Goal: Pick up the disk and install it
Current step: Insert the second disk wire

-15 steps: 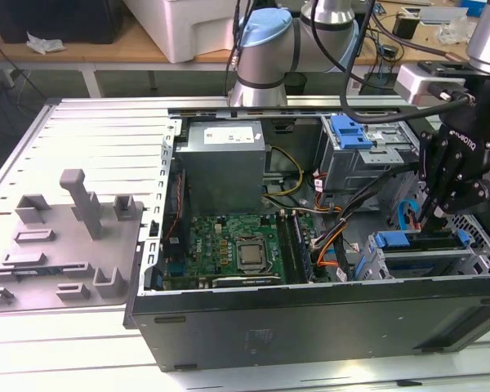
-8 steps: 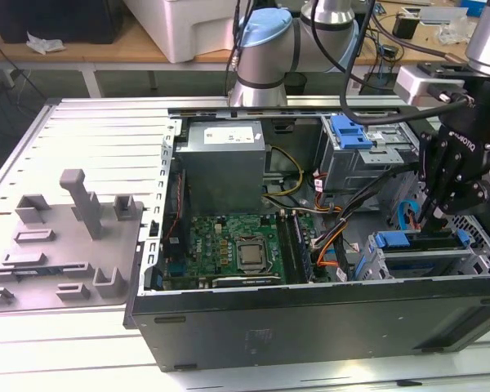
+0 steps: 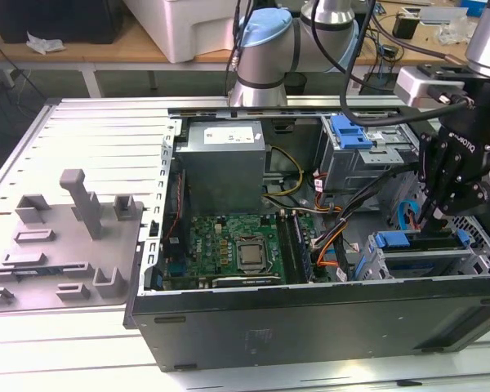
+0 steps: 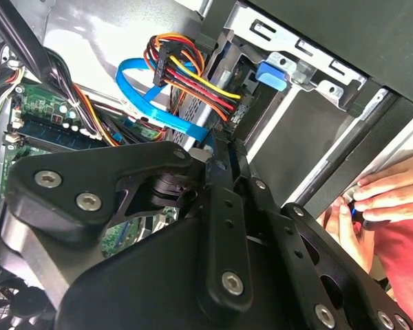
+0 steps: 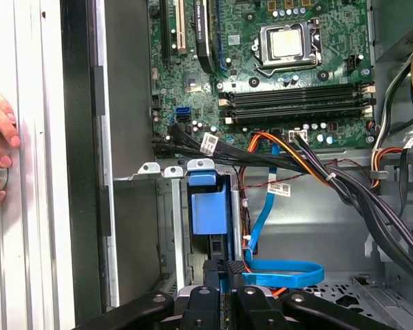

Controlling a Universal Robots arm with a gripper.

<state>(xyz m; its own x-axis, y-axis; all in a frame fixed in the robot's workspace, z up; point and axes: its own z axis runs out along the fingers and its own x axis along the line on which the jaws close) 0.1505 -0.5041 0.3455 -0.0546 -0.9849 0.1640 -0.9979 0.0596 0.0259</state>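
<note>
The gripper point(image 3: 438, 214) hangs inside the open computer case point(image 3: 310, 327), near its front corner, its fingers narrow on the upper edge of the disk point(image 5: 208, 213), which stands upright in the drive cage point(image 3: 425, 263)

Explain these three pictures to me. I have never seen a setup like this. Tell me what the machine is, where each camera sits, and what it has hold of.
The exterior view shows a robot arm reaching into an open computer case on a metal table. Its black gripper hangs over the drive cage at the exterior view's right. The two wrist views come from cameras riding on the arm, looking past the gripper into the case: motherboard, cables, and the blue-framed disk standing in the cage slot. The gripper holds the disk. A person's hands hold a small thing, clear of the case.
</note>
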